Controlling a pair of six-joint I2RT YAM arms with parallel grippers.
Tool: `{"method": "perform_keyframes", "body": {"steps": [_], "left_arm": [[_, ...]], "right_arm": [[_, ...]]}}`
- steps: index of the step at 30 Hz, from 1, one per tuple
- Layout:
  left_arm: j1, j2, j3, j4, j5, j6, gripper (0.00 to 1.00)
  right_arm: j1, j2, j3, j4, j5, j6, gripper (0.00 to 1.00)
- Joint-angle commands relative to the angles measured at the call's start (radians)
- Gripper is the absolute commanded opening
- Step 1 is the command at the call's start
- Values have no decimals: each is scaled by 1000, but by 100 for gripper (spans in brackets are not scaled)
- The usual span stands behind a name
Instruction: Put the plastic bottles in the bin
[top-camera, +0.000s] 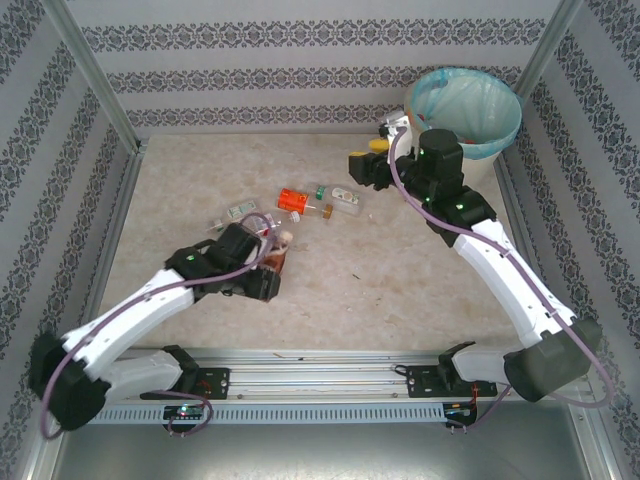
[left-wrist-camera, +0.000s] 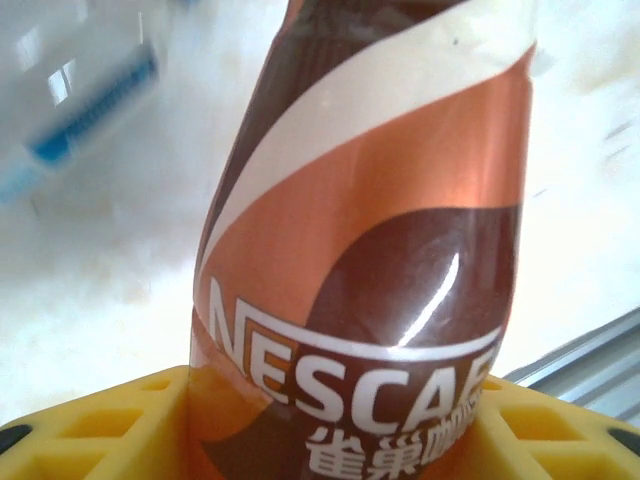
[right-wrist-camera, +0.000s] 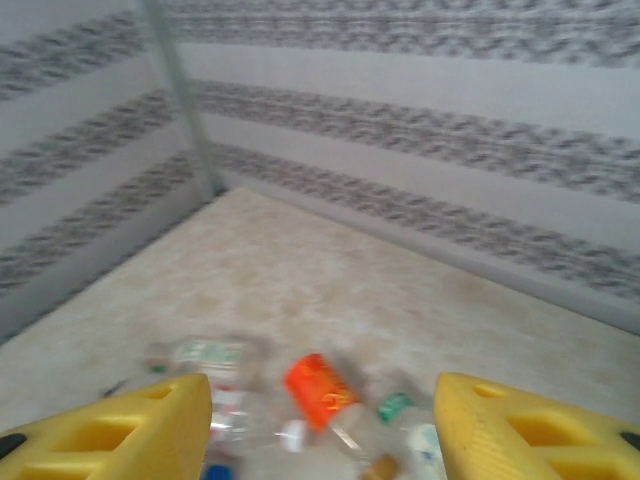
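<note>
We judge the task as partly under way, with most bottles left to move. The bin (top-camera: 517, 112) stands at the far right corner of the table (top-camera: 400, 290); we cannot make out what lies inside it. The left gripper (left-wrist-camera: 335, 385) clasps 1 brown bottle (left-wrist-camera: 370, 200), its fingers pressed on both sides. The right gripper (right-wrist-camera: 322, 390) hangs beside the bin, jaws spread with nothing between them. Mid-table we count 1 orange bottle (top-camera: 293, 200) and at least 3 clear bottles (top-camera: 345, 197) lying loose; blur prevents a firmer count.
</note>
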Motion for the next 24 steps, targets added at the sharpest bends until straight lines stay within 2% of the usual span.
{"method": "perform_keyframes", "body": {"steps": [1, 3, 6, 13, 16, 24], "left_arm": [[-13, -121, 38, 90, -45, 80, 57], [-13, -171, 47, 126, -66, 115, 57], [-13, -191, 76, 127, -86, 175, 56], [-13, -190, 94, 130, -107, 219, 55], [-13, -191, 87, 155, -100, 221, 55], [-13, -185, 91, 192, -108, 225, 55]], "right_arm": [[33, 64, 78, 20, -329, 80, 61], [75, 112, 114, 21, -433, 104, 61], [133, 171, 157, 29, -500, 133, 61], [190, 286, 248, 23, -561, 208, 60], [200, 327, 270, 36, -630, 247, 59], [221, 368, 299, -19, -654, 232, 54]]}}
